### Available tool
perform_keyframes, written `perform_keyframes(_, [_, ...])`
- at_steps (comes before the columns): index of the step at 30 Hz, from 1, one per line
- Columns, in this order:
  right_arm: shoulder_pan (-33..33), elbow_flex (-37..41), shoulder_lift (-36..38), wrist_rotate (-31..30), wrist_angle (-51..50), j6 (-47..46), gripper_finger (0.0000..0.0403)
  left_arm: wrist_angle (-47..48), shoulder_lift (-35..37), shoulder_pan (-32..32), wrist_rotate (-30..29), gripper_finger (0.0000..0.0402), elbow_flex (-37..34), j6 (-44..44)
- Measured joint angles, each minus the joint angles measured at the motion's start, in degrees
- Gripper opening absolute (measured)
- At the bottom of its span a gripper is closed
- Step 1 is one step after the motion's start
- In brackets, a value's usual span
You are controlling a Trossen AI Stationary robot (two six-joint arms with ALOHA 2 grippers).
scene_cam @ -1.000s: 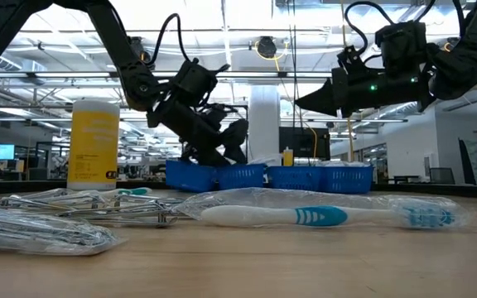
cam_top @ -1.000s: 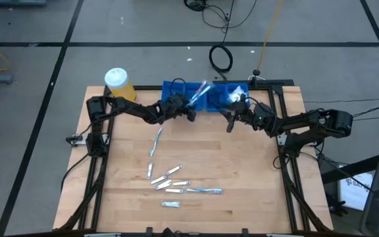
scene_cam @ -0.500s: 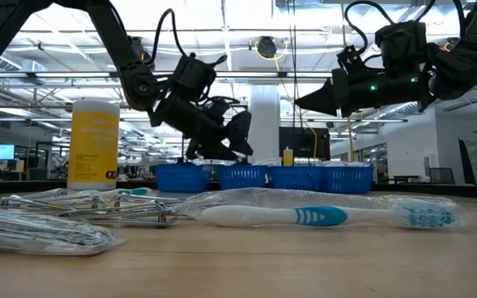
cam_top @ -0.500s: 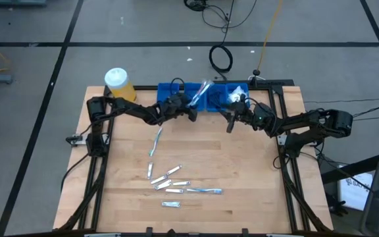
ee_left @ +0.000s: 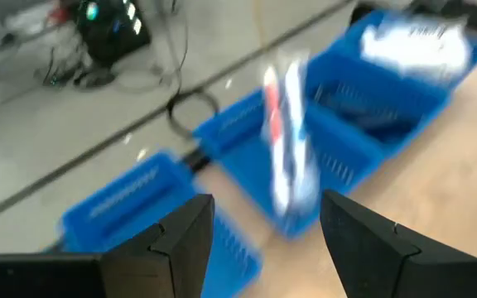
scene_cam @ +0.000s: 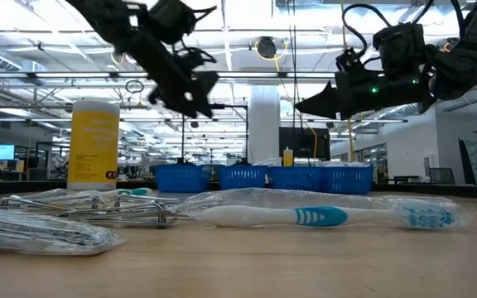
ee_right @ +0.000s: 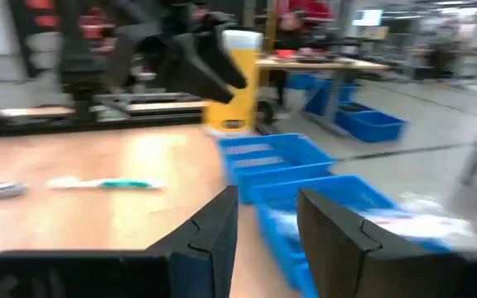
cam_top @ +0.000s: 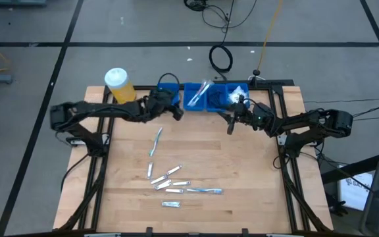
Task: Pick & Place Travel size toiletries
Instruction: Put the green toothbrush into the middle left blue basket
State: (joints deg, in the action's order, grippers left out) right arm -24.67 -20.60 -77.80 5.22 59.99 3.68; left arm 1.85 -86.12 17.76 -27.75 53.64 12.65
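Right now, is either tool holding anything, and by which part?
Nothing is held. The left tool is open and empty beside the blue tray; the right tool is also open and empty above the tray's other end.

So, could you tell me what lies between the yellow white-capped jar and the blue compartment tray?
In the high view, the left gripper hangs between yellow jar and blue tray.

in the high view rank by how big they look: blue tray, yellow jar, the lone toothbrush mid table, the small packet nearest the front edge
1. blue tray, clearly the largest, spanning several compartments.
2. yellow jar, seen from above, cap and side.
3. lone toothbrush, longer than the jar is wide but very thin, so ranks two and three are unsure.
4. small packet, smallest.
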Motion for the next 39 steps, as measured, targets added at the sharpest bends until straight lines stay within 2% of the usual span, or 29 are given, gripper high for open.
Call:
perform_keyframes(4, [0.07,0.00,0.00,5.35,0.10,0.01,0.0116,13.42,3.91,-2.16,-1.62,0.0218,-0.05,5.73])
perform_keyframes(7, [0.02,0.00,0.00,5.28,0.10,0.00,0.0116,21.64,4.66,-5.12,-1.86,0.0218,-0.54,14.42])
perform_keyframes(10, [0.02,0.00,0.00,5.26,0.10,0.00,0.0116,31.64,3.99,-9.41,3.91,0.0218,-0.71,22.41])
perform_keyframes(15, [0.02,0.00,0.00,5.17,0.48,0.00,0.0116,40.52,1.30,-18.90,12.21,0.0218,-0.71,32.33])
perform_keyframes(18, [0.02,0.00,0.00,5.12,1.24,0.00,0.0116,41.98,-0.48,-23.41,12.62,0.0218,-0.71,38.35])
perform_keyframes(21, [0.02,0.00,0.00,5.11,1.47,-0.21,0.0116,43.31,-2.70,-25.63,10.19,0.0218,-0.71,42.58])
perform_keyframes(27, [0.02,0.00,0.02,5.10,1.48,-1.53,0.0116,45.33,-8.45,-23.55,9.32,0.0218,-0.71,47.41])
perform_keyframes(34, [0.02,0.00,0.00,5.26,1.17,-3.02,0.0116,44.13,-13.30,-19.51,10.80,0.0218,-0.44,47.00])
perform_keyframes(39, [0.02,0.00,0.00,5.29,1.01,-2.97,0.0116,41.29,-15.23,-17.76,14.25,0.0204,-0.34,41.21])
